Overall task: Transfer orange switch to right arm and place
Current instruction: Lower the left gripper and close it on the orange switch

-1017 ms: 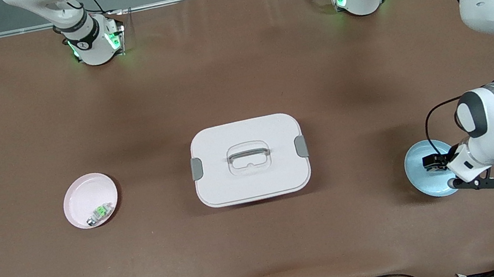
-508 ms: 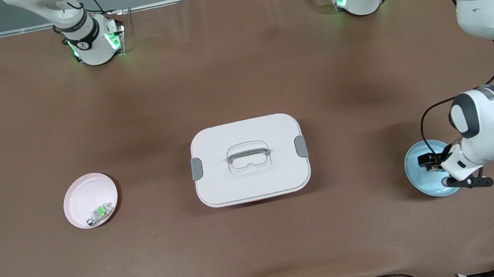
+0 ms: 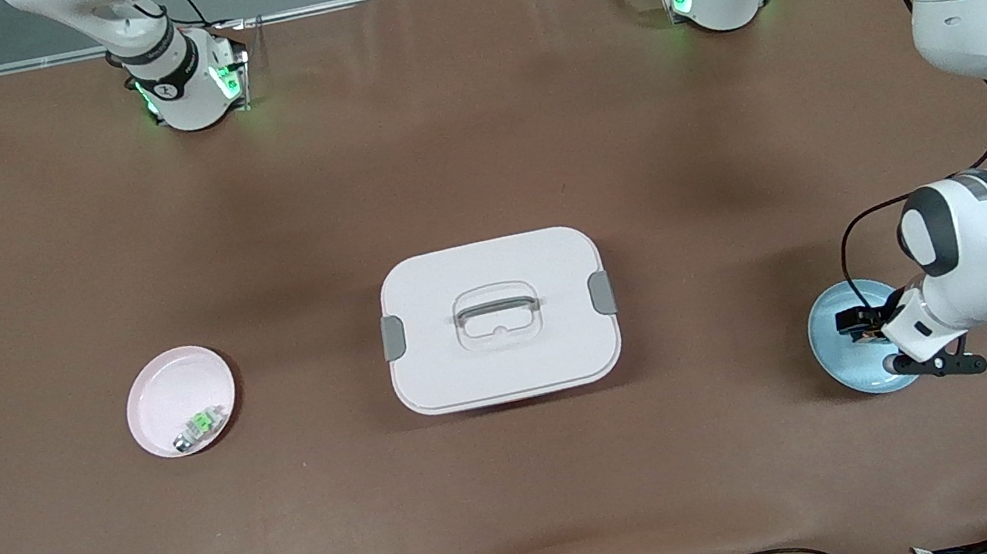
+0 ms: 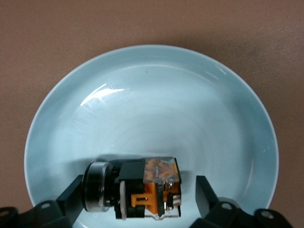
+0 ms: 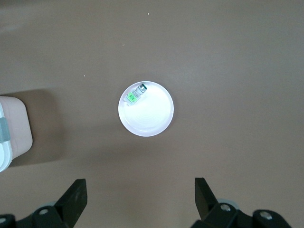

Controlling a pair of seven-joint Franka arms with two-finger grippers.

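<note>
The orange switch [image 4: 145, 190], black with an orange face and a metallic end, lies on its side in the light blue plate [image 4: 156, 104], toward the left arm's end of the table [image 3: 835, 359]. My left gripper [image 4: 138, 180] is low in the plate [image 3: 857, 324]. It is open, with one finger on each side of the switch: one close to the metallic end, the other a small gap off the orange end. My right gripper [image 5: 138, 183] is open and empty, high over the table near the pink plate [image 5: 147, 118]. Its fingers show at the left edge of the front view.
The pink plate [image 3: 158, 392] near the right arm's end holds a small green-and-clear component [image 3: 197, 426]. A white lidded box with a handle [image 3: 498, 319] stands mid-table; its corner shows in the right wrist view [image 5: 12, 128].
Over the last second the left arm shifted slightly toward the table's middle and the gripper settled around the switch. Since half a second ago it has hardly moved.
</note>
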